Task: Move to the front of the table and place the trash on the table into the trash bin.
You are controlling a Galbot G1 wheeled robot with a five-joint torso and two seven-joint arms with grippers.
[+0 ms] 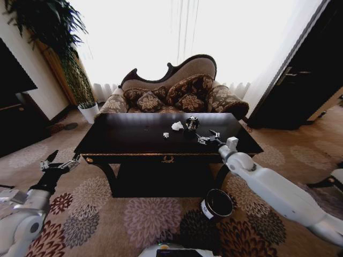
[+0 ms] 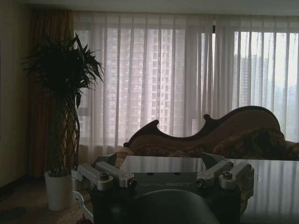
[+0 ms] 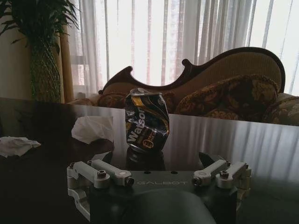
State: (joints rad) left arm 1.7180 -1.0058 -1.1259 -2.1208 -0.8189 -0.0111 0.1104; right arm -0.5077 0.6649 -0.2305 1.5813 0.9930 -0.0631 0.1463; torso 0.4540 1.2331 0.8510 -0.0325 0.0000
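A crushed dark can with gold and white lettering stands upright on the large, dark, glossy wooden table, toward the middle right of the top. A crumpled white paper lump lies just beside it, and a second, flatter white paper lump lies farther off toward the robot's left. The right gripper reaches over the table's front right part, near the can but apart from it; its fingers are spread wide and hold nothing. The small, dark, cylindrical trash bin with a white label stands upright on the patterned carpet below the right arm, beside the table's front right leg. The left gripper hangs low off the table's front left corner, spread open and empty.
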